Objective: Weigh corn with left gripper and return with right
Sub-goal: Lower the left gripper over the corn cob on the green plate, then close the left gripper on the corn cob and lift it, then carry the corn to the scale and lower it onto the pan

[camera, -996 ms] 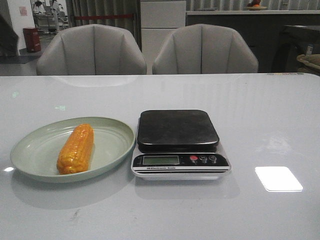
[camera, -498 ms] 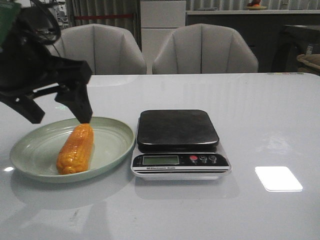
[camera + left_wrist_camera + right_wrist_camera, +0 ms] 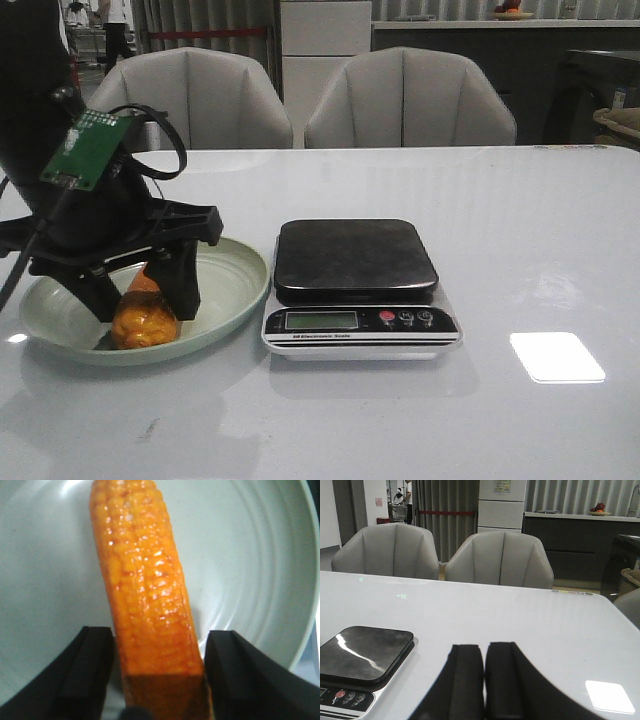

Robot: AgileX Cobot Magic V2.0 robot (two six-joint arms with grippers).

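The orange-yellow corn lies in the pale green plate left of the scale. My left gripper has come down over the cob and stands open, one black finger on each side of it. In the left wrist view the corn runs between the fingers; a thin gap shows on one side, and the other finger is very close. My right gripper is partly open with nothing in it, above bare table to the right of the scale. It does not show in the front view.
The scale's black platform carries nothing, and its display and buttons face the front edge. Two grey chairs stand behind the table. A bright light patch lies on the tabletop at the right.
My left arm entered from the upper left and dropped onto the plate, so its open fingers now straddle the corn. The corn and scale have not moved.
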